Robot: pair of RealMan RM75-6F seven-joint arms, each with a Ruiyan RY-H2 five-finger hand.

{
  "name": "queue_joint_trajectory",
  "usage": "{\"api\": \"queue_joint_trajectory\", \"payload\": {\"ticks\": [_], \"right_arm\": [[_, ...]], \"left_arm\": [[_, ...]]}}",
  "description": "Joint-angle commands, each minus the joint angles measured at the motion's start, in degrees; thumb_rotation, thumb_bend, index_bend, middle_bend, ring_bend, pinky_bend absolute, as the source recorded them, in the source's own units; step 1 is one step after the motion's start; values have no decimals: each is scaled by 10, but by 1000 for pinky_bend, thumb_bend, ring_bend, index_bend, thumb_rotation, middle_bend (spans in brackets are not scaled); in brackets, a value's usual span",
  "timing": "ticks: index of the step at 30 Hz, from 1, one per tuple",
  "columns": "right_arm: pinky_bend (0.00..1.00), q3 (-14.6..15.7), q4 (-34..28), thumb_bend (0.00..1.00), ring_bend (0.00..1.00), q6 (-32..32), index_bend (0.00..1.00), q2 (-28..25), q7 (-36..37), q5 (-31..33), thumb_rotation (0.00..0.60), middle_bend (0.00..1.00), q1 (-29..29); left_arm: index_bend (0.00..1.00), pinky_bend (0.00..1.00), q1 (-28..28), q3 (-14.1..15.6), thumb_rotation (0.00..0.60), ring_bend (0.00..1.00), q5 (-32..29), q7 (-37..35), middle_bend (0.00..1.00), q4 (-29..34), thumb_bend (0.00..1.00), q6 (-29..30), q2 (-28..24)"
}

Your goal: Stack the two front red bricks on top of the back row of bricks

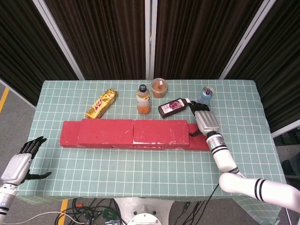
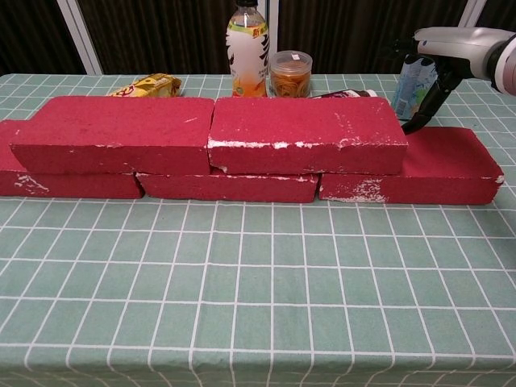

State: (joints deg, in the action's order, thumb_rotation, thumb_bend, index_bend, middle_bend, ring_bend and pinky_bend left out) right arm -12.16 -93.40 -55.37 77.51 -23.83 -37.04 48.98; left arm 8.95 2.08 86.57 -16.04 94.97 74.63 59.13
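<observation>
Two red bricks lie on top of the back row: the upper left brick [image 1: 105, 131] [image 2: 117, 133] and the upper right brick [image 1: 161, 131] [image 2: 306, 133], end to end. Below them the back row [image 1: 201, 142] [image 2: 443, 165] runs across the table. My right hand [image 1: 206, 123] [image 2: 459, 40] hovers over the row's bare right end. Its fingers are stretched out, and its dark thumb [image 2: 427, 101] reaches down to the right end of the upper right brick. It holds nothing. My left hand [image 1: 18, 161] hangs off the table's front left corner, fingers apart and empty.
Behind the bricks stand a gold snack pack [image 1: 101, 103], an orange drink bottle [image 1: 143, 99] [image 2: 247, 48], a clear cup [image 1: 159, 87] [image 2: 290, 74], a dark bottle lying flat [image 1: 173, 107] and a blue can [image 1: 206, 93] [image 2: 413, 81]. Green checked cloth [image 1: 140, 173] covers the table's front.
</observation>
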Motion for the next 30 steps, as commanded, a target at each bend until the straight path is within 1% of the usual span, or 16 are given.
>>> {"api": "queue_joint_trajectory", "payload": {"ticks": [1, 16, 23, 26, 29, 30], "right_arm": [[0, 0, -1, 0, 0, 0, 0, 0, 0, -1, 600, 0, 0], [0, 0, -5, 0, 0, -2, 0, 3, 1, -6, 600, 0, -1], [0, -1, -25, 0, 0, -17, 0, -16, 5, -17, 600, 0, -11], [0, 1, -54, 0, 0, -34, 0, -40, 20, -47, 600, 0, -29], [0, 12, -91, 0, 0, -62, 0, -72, 48, -108, 600, 0, -62], [0, 19, -105, 0, 0, -79, 0, -85, 60, -139, 600, 0, -79]], "left_arm": [[32, 0, 0, 0, 600, 0, 0, 0, 0, 0, 46, 0, 0], [32, 0, -1, 0, 600, 0, -1, 1, 0, -1, 46, 0, 0], [32, 0, -1, 0, 600, 0, -1, 3, 0, 0, 46, 0, 0], [32, 0, -1, -3, 600, 0, -4, 3, 0, 0, 46, 3, -1], [32, 0, -3, -6, 600, 0, -6, 5, 0, 0, 46, 9, -1], [32, 0, -4, -8, 600, 0, -7, 7, 0, 0, 46, 13, -2]]}}
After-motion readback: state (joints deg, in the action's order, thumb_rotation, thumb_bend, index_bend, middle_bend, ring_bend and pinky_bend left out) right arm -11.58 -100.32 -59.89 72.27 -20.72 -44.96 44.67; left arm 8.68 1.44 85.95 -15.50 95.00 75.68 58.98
